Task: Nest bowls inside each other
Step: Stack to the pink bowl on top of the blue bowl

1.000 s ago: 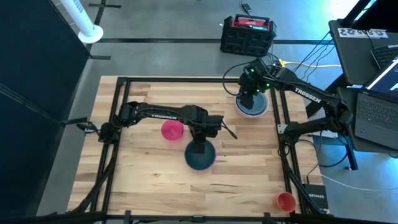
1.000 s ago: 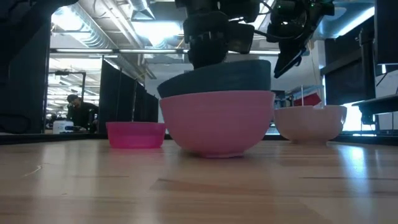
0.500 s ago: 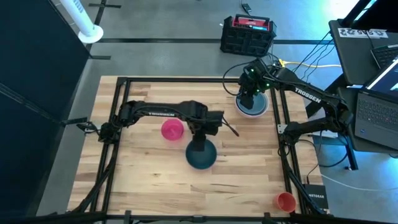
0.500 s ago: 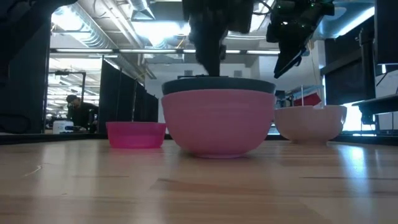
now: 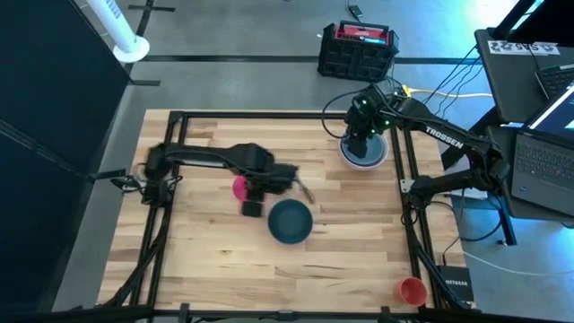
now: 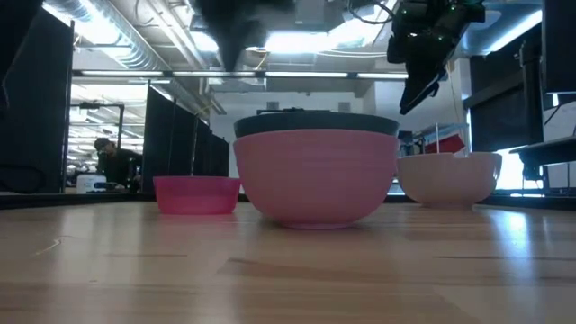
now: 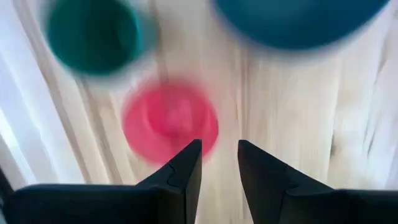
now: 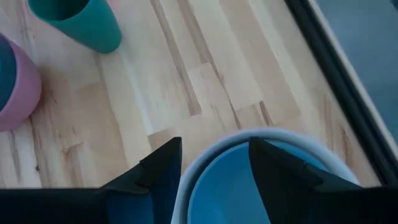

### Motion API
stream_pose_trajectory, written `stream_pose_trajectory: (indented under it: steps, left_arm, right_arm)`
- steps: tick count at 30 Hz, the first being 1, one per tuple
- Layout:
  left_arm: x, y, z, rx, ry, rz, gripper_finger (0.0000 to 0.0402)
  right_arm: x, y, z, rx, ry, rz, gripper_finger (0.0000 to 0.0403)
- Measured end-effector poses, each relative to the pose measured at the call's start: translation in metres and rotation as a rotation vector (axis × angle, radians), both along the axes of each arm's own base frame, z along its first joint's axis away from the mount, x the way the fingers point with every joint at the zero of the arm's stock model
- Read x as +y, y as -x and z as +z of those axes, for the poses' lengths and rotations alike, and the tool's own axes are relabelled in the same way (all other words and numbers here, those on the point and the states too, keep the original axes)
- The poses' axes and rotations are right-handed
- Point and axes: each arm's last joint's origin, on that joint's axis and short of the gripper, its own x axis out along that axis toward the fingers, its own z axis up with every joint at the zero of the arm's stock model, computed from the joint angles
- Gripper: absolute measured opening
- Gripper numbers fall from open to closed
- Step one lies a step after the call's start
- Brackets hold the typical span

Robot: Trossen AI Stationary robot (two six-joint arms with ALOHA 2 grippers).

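Table (image 5: 215, 260): pale wood planks, dark-framed.
Left gripper (image 7: 219, 163): parted, empty — hot pink bowl (image 7: 169, 119) beneath.
Right gripper (image 8: 211, 163): part open, empty — over blue bowl (image 8: 249, 186).

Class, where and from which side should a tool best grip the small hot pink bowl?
Probably the hot pink bowl by its rim wall, from above: it sits upright and open-topped, low and wide, so one finger can go inside and one outside. The left tool is above it.
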Motion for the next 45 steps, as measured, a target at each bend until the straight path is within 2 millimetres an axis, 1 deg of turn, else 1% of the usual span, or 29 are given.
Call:
stream_pose_trajectory:
  steps: [3, 6, 8, 10, 14, 17, 30, 34, 45]
  left_arm:
    - [0.005, 0.024, -0.024, -0.081, 0.006, 0.050, 0.0088]
    - [0.009, 0.050, -0.037, -0.179, 0.029, 0.116, 0.0088]
    - [0.011, 0.060, -0.044, -0.193, 0.033, 0.131, 0.0088]
    - [0.012, 0.065, -0.053, -0.174, 0.029, 0.114, 0.0088]
    - [0.011, 0.065, -0.062, -0.197, 0.022, 0.019, 0.0088]
    - [0.011, 0.064, -0.073, -0.217, 0.019, -0.032, 0.0088]
    - [0.012, 0.071, -0.093, -0.163, 0.014, -0.070, 0.0088]
    - [0.012, 0.066, -0.096, -0.200, 0.012, -0.082, 0.0088]
    - [0.009, 0.055, -0.114, -0.182, 0.020, -0.134, 0.0088]
  right_arm:
    - [0.000, 0.001, -0.002, 0.011, -0.003, -0.002, 0.0175]
    - [0.000, 0.001, -0.003, 0.015, -0.008, -0.006, 0.0175]
    - [0.000, 0.001, -0.004, 0.014, -0.009, -0.008, 0.0175]
    - [0.000, 0.001, -0.003, 0.012, -0.008, -0.008, 0.0175]
    - [0.000, 0.000, -0.003, 0.010, -0.007, -0.010, 0.0175]
    - [0.000, 0.000, -0.003, 0.009, -0.011, -0.018, 0.0175]
    - [0.000, 0.000, -0.003, 0.007, -0.017, -0.029, 0.0175]
    - [0.000, 0.000, -0.003, 0.007, -0.017, -0.030, 0.0175]
    - [0.000, 0.001, -0.003, 0.006, -0.030, -0.049, 0.0175]
